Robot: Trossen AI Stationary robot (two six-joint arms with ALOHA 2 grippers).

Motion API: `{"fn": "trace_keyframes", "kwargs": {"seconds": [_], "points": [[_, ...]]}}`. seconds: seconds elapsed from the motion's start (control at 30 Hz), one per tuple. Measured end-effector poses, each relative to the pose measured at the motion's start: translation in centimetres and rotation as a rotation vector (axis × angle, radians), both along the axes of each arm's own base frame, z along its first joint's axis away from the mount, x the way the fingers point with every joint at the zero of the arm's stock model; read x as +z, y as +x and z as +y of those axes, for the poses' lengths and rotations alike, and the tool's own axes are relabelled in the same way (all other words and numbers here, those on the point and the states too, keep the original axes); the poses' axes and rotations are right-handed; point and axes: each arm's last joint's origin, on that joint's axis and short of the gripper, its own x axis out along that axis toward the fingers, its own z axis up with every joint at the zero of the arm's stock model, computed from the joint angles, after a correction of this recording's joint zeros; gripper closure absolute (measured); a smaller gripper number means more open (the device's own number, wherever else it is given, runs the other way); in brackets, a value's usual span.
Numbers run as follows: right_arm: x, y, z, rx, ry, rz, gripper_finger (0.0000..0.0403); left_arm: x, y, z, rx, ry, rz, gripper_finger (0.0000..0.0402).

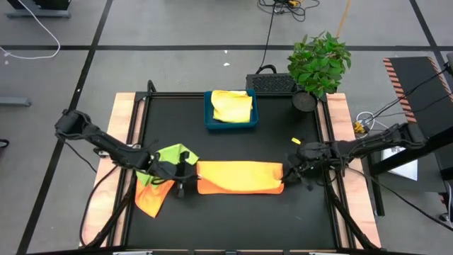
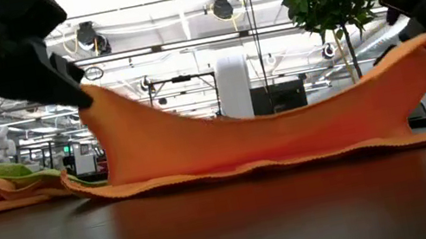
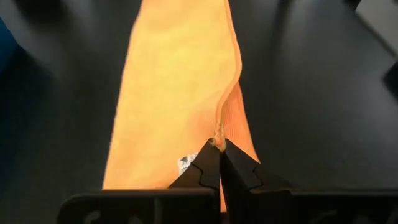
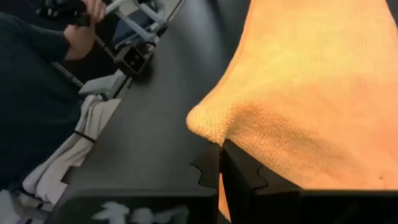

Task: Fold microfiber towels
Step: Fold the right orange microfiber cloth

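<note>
Left pincer clenched on the left end of the orange towel; right pincer clenched on its right end. Both ends lifted, towel middle sagging onto the bench. Lime green towel lies over another orange one, just left of the held towel. Blue tray behind the held towel, yellow towel inside.

**Colours on the Table**

Plain orange towel across black table. Lime green towel over another orange one — unpatterned. Yellow towel in blue tray. Green plant — dark pot.
</note>
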Motion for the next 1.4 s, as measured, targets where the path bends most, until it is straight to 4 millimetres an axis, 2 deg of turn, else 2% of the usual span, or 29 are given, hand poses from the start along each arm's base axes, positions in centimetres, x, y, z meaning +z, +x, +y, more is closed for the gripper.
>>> {"fn": "trace_keyframes", "kwargs": {"seconds": [0.2, 0.33, 0.57, 0.8, 1.07, 1.17, 1.27, 1.4], "points": [[-1.5, -0.6, 0.2, -0.081, 0.008, 0.056, 0.0403, -2.9, 0.8, -0.1, 0.031, 0.014, 0.120, 0.0392], [-1.8, -0.8, 0.4, -0.073, 0.031, 0.059, 0.0389, -3.8, 1.2, 0.1, 0.038, -0.047, 0.162, 0.0376], [-1.6, -0.9, 1.1, -0.037, 0.119, 0.088, 0.0339, -3.4, 1.7, -0.1, -0.015, -0.113, 0.124, 0.0352], [-1.6, -0.9, 1.3, -0.061, 0.095, 0.080, 0.0303, -3.1, 1.6, -0.2, -0.053, -0.167, 0.132, 0.0335], [-1.8, -0.9, 1.0, -0.160, 0.043, 0.079, 0.0299, -0.8, 0.6, 0.0, -0.094, -0.208, 0.083, 0.0334], [-1.8, -0.8, 0.8, -0.194, -0.008, 0.053, 0.0299, 0.2, 0.4, 0.2, -0.055, -0.189, 0.021, 0.0334], [-1.8, -0.7, 0.6, -0.248, -0.082, 0.021, 0.0299, 0.3, 0.4, 0.5, -0.008, -0.124, -0.007, 0.0334], [-1.8, -0.7, 0.4, -0.289, -0.150, -0.004, 0.0299, -0.5, 1.1, 0.8, 0.039, -0.085, -0.008, 0.0334]]}}
